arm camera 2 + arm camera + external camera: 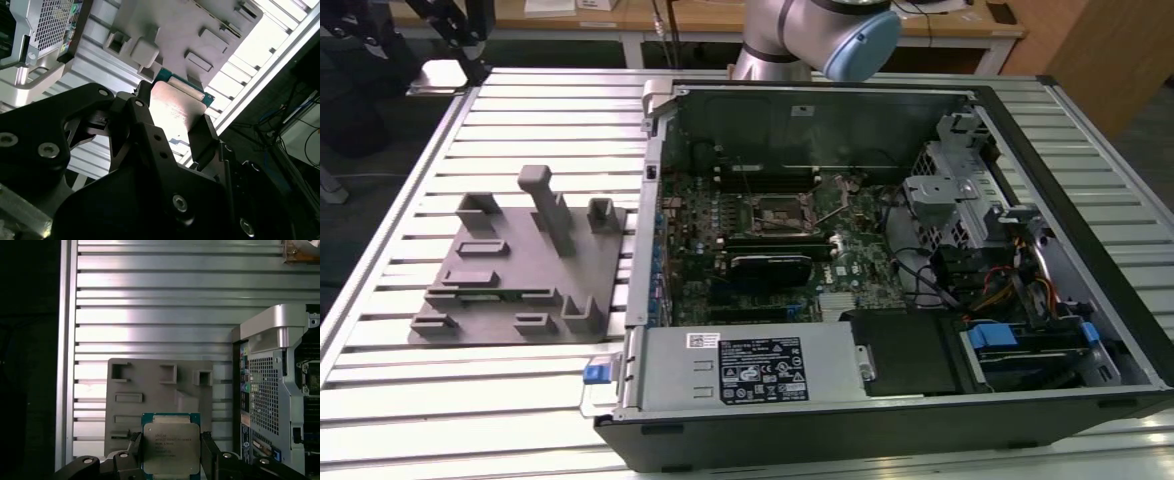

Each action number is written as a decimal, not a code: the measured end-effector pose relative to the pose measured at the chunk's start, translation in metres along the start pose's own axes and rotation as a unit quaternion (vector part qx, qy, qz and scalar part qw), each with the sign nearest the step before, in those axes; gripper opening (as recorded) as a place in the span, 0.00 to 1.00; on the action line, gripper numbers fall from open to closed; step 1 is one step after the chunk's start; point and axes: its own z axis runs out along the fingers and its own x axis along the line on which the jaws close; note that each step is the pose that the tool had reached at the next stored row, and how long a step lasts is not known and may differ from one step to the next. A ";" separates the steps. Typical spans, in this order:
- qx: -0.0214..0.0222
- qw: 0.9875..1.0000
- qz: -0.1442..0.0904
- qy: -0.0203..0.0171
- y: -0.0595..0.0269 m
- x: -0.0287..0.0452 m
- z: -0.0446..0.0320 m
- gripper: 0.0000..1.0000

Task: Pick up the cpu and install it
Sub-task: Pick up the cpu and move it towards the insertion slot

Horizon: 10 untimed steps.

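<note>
The cpu point(171, 447) is a flat square chip with a silver-grey metal top and a green rim. It sits between my gripper's point(171, 452) two black fingers point(134, 446), which are shut on its opposite edges. In the second wrist view the cpu point(176, 107) shows from its shiny side, clamped in the gripper point(172, 120). It hangs well above the grey parts fixture point(150, 385). The motherboard socket point(783, 212) lies open in the middle of the computer case point(1067, 150).
The grey fixture point(520, 260) with raised holders lies on the slatted metal table point(480, 400) at the exterior view's left of the case. My arm's joints point(814, 30) rise behind the case. The power supply point(747, 365) and drive cage point(961, 200) crowd the board.
</note>
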 end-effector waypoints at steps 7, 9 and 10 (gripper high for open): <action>0.000 1.000 0.000 0.000 0.0015 -0.0068 0.0002 0.54; 0.000 1.000 0.000 0.000 0.0020 -0.0087 0.0002 0.54; 0.000 1.000 0.000 0.000 0.0022 -0.0096 0.0002 0.54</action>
